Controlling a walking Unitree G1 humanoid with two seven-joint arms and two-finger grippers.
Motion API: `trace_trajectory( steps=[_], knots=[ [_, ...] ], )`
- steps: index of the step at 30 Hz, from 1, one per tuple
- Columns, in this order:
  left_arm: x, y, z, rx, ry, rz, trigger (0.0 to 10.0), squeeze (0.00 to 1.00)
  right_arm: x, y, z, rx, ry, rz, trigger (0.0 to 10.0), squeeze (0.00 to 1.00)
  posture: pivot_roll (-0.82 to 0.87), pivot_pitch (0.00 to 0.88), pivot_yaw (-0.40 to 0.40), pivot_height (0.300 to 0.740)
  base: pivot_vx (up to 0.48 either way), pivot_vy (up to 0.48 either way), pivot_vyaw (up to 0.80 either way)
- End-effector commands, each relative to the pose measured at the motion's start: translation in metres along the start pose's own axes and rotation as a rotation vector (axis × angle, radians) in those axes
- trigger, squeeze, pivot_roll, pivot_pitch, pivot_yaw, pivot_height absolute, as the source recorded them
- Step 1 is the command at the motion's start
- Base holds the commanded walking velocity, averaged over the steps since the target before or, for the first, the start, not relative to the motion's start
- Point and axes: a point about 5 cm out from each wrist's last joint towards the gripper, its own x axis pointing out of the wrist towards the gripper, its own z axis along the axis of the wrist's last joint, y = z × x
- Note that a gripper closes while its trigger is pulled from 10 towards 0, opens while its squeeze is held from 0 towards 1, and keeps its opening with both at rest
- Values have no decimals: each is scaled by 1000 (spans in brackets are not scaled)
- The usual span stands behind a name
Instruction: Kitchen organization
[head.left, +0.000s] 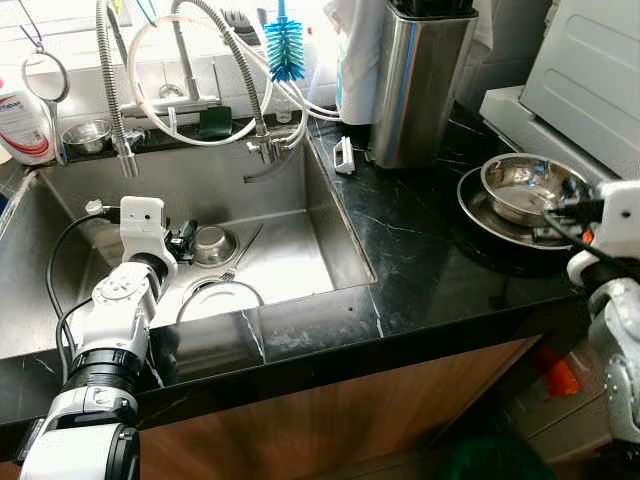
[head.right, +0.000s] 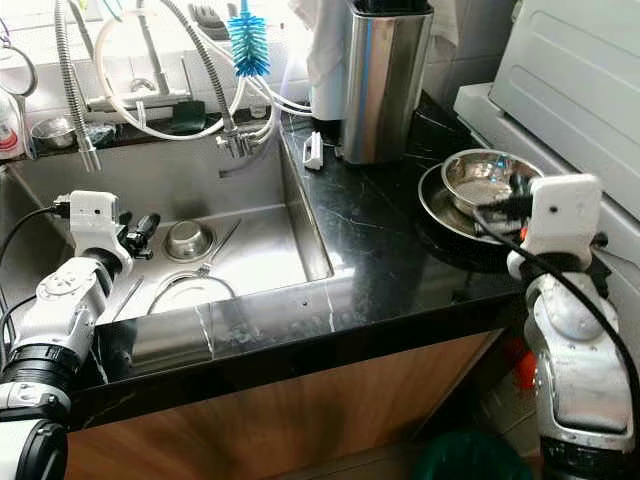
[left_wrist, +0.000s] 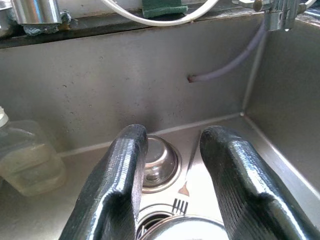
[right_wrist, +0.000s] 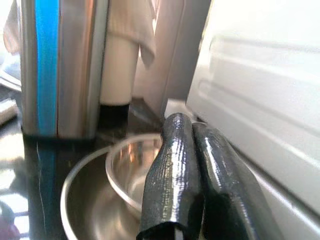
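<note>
The steel sink (head.left: 300, 215) holds a small steel cup (head.left: 211, 243), a fork (left_wrist: 184, 187) and a round lid or plate (head.left: 220, 298), presumably left for washing. The left gripper (left_wrist: 172, 187) hangs above them, fingers apart, seemingly lining up on the cup. On the black counter (head.left: 420, 270), a steel bowl (head.right: 482, 180) nests in a wider pan (head.right: 440, 205); the right gripper (right_wrist: 192, 170) hovers at the bowl's rim, fingers pressed together, holding nothing.
</note>
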Motion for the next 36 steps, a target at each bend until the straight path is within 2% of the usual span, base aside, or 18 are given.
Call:
trace_trajectory(
  steps=[1, 7, 8, 11, 14, 18, 21, 23, 25, 27, 28, 29, 31, 32, 33, 34, 36],
  knots=[
    [1, -1, 0, -13, 3, 0, 10000, 0, 0, -3, 10, -17, -30, -12, 0, 0, 18, 26, 24, 740, 0, 0, 0],
    [1, 0, 1, -16, -5, 6, 10000, 0, 2, 1, 24, -17, -79, 3, 0, 0, 17, 24, 23, 740, 0, 0, 0],
    [1, 0, 1, -17, -10, 7, 10000, 0, 2, 3, 27, -19, -91, 9, 10000, 0, 17, 23, 23, 740, 0, 0, 0],
    [1, 0, 3, -16, -21, 9, 10000, 0, 3, 6, 36, -28, -127, 26, 10000, 0, 16, 22, 23, 740, 0, 0, 0],
    [2, 1, 7, -24, -40, 18, 10000, 0, 1, 17, 54, -19, -228, 115, 10000, 0, 18, 22, 22, 740, 0, 0, 0],
    [2, 1, 11, -21, -60, 20, 10000, 0, -3, 28, 59, -15, -266, 203, 10000, 0, 17, 22, 21, 740, 0, 0, 0],
    [2, -1, 18, 22, -99, 9, 10000, 0, -11, 41, 66, 38, -314, 327, 10000, 0, 17, 23, 20, 740, 0, 0, 0],
    [2, -4, 23, 66, -130, -5, 10000, 0, -21, 54, 70, 67, -345, 462, 10000, 0, 18, 23, 20, 740, 0, 0, 0],
    [1, -6, 25, 85, -146, -17, 10000, 0, -27, 61, 70, 65, -352, 536, 10000, 0, 18, 23, 20, 740, 0, 0, 0],
    [1, -9, 29, 128, -175, -32, 10000, 0, -32, 66, 69, 79, -347, 598, 10000, 0, 18, 27, 18, 740, 0, 0, 0],
    [-1, -12, 34, 187, -209, -50, 10000, 0, -36, 69, 67, 85, -342, 636, 10000, 0, 18, 27, 19, 740, 0, 0, 0],
    [-1, -12, 34, 187, -209, -50, 10000, 0, -36, 69, 67, 85, -342, 636, 10000, 0, 18, 27, 19, 740, 0, 0, 0],
    [-3, -17, 40, 284, -260, -79, 10000, 0, -40, 71, 65, 92, -332, 683, 10000, 0, 20, 29, 18, 740, 0, 0, 0],
    [-5, -22, 44, 363, -305, -105, 10000, 0, -44, 74, 63, 100, -320, 726, 10000, 0, 20, 29, 18, 740, 0, 0, 0],
    [-5, -22, 44, 363, -305, -105, 10000, 0, -44, 74, 63, 100, -320, 726, 10000, 0, 20, 29, 18, 740, 0, 0, 0],
    [-8, -30, 51, 474, -370, -140, 10000, 0, -52, 79, 58, 97, -295, 812, 10000, 0, 22, 32, 21, 740, 0, 0, 0],
    [-11, -34, 54, 531, -404, -158, 10000, 0, -57, 81, 56, 96, -282, 858, 10000, 0, 22, 32, 21, 740, 0, 0, 0]
  ],
)
